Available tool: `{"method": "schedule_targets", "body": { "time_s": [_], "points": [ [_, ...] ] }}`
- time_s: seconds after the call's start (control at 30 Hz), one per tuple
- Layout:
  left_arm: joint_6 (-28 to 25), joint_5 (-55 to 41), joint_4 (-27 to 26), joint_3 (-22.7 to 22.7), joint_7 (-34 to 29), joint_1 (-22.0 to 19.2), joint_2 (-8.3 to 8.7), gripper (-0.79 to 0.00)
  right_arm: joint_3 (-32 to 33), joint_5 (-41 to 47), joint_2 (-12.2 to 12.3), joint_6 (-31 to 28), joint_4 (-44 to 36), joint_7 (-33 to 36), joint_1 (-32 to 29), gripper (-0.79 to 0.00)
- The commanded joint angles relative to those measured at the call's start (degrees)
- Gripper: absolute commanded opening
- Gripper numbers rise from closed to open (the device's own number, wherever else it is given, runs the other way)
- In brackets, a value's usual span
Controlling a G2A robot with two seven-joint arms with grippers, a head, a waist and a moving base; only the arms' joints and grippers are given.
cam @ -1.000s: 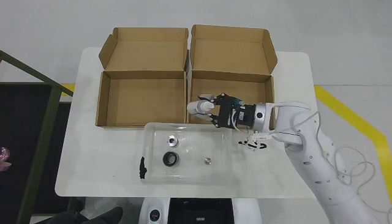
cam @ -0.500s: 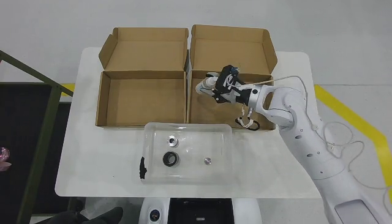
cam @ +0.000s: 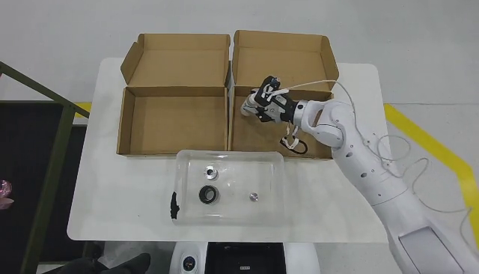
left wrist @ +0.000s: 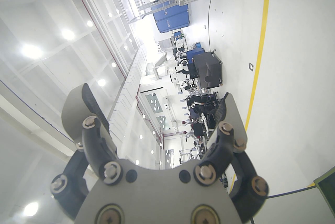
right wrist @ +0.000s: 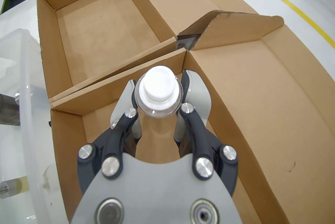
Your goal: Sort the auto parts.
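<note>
Hard to make out anything of the white part point(right wrist: 159, 93) below its stepped cap and clear collar: hidden behind them and between the fingers. Cannot tell the exact shape of the pieces in the clear bin point(cam: 229, 155), beyond a silver part point(cam: 210, 173), a black ring point(cam: 207, 195) and a small silver cap point(cam: 254, 196). Against the bin's left wall, a black scrap point(cam: 174, 205), too small to identify.

Clamped in the right gripper point(right wrist: 159, 83), both fingers closed tight on the collar. Points cap end up, back toward the wrist camera. Held in the air over the right box point(cam: 251, 135), close to the side wall next to the left box and well apart from the bin.

Side walls of the two boxes touching, lids folded back behind them. Broad brown floor showing beneath the part and away toward the far side wall.

Spread wide with nothing between its fingers, the left gripper point(left wrist: 157, 102), aimed up at the hall.
</note>
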Motion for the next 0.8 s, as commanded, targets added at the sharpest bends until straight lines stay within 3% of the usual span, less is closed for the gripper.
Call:
{"method": "schedule_targets", "body": {
  "time_s": [0.0,0.07,0.17,0.23,0.27,0.3,0.33,0.5,0.77],
  "points": [
    [0.0,0.0,0.0,0.0,0.0,0.0,0.00,0.000,-0.6,-0.7,-0.2,0.3,0.8,0.4,0.5,-0.748],
    [0.0,0.0,0.0,0.0,0.0,0.0,0.00,0.000,-1.2,-1.1,-0.5,0.6,1.5,0.5,0.8,-0.665],
    [0.0,0.0,0.0,0.0,0.0,0.0,0.00,0.000,-1.9,-1.2,-0.8,0.6,2.7,0.7,1.3,-0.606],
    [0.0,0.0,0.0,0.0,0.0,0.0,0.00,0.000,-2.4,-1.2,-1.0,0.6,3.3,0.8,1.5,-0.511],
    [0.0,0.0,0.0,0.0,0.0,0.0,0.00,0.000,-2.5,-1.1,-1.2,0.7,3.5,0.7,1.6,-0.403],
    [0.0,0.0,0.0,0.0,0.0,0.0,0.00,0.000,-2.6,-1.0,-1.3,0.8,3.8,0.6,1.7,-0.148],
    [0.0,0.0,0.0,0.0,0.0,0.0,0.00,0.000,-2.7,-1.0,-1.3,0.9,4.0,0.7,1.8,0.000],
    [0.0,0.0,0.0,0.0,0.0,0.0,0.00,0.000,-1.8,-0.9,-1.3,1.2,1.5,1.3,1.8,0.000],
    [0.0,0.0,0.0,0.0,0.0,0.0,0.00,0.000,2.5,-1.8,0.6,-0.8,-12.4,6.4,-3.4,0.000]
  ]
}}
